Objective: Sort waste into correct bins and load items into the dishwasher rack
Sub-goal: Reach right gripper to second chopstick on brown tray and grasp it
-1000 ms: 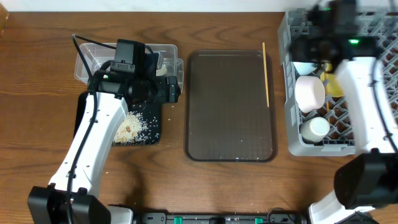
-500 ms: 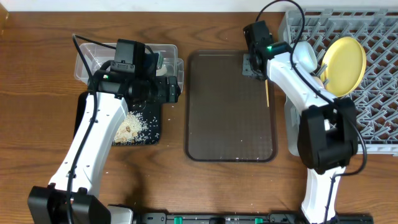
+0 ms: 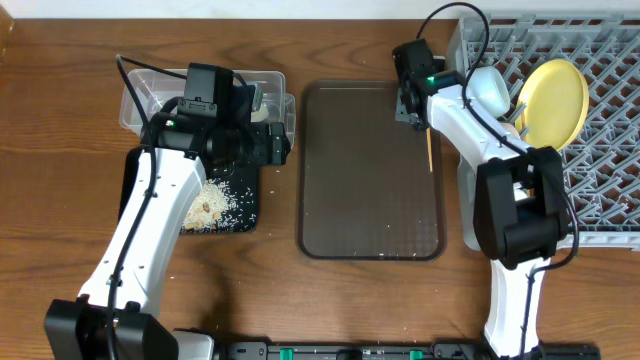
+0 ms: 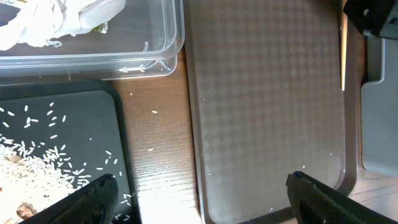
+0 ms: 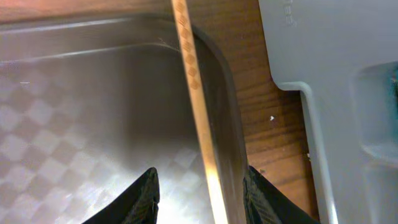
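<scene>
A thin wooden chopstick point(image 3: 429, 140) lies along the right rim of the dark brown serving tray point(image 3: 370, 170). My right gripper point(image 3: 412, 102) is open and low over its far end. In the right wrist view the chopstick point(image 5: 194, 93) runs between the two fingers point(image 5: 200, 199) without being gripped. My left gripper point(image 3: 280, 140) is open and empty point(image 4: 202, 199) above the gap between bins and tray. The clear tub point(image 4: 163, 56) holds a white crumpled scrap point(image 4: 43, 22). The black tray point(image 4: 68, 106) holds loose rice point(image 4: 37, 165). The yellow plate point(image 3: 552, 95) and a pale bowl point(image 3: 487, 88) stand in the grey rack point(image 3: 610, 180).
The brown serving tray lies between the bins on the left and the rack on the right, and is bare apart from a few specks. A few rice grains lie on the wood point(image 4: 152, 149) beside the black tray. The rack's grey edge point(image 5: 323, 74) is close to my right gripper.
My right arm has come from over the rack down to the chopstick at the tray's right rim. In the last half second it shifted only slightly. My left arm has not moved.
</scene>
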Robot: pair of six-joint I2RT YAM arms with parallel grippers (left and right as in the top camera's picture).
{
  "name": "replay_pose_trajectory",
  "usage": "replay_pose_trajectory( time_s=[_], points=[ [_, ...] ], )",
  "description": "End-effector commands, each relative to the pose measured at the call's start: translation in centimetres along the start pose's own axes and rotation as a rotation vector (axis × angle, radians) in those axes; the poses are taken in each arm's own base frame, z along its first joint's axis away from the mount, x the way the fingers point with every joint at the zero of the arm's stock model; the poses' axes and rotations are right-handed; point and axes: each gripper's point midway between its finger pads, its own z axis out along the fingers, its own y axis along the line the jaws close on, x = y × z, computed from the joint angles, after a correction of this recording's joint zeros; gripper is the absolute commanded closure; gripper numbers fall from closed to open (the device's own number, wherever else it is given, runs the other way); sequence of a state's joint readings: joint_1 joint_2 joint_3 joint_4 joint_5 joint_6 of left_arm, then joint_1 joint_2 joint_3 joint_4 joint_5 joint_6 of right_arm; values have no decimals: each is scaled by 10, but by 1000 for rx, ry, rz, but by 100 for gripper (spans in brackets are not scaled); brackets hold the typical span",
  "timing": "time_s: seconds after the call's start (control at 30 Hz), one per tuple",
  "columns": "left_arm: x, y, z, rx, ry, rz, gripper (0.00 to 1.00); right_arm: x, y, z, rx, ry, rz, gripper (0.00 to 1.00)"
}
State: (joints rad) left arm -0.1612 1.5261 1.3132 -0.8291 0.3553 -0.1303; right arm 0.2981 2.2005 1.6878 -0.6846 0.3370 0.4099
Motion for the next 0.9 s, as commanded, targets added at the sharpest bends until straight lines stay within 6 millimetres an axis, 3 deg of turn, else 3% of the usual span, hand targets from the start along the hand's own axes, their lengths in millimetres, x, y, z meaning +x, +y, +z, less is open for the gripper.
replay_pose_trajectory(
  time_s=[0.0,0.67,0.87],
  points=[
    [-3,-1,0,-7,-5,7,10,-1,-12,13,26,11,22,61],
    [-3,-1,0,-7,-5,7,10,-3,-4,15,-38,13,-13,70],
    [-3,-1,0,-7,-5,7,11,6,-5,23,-27,46,-21,70]
  ],
)
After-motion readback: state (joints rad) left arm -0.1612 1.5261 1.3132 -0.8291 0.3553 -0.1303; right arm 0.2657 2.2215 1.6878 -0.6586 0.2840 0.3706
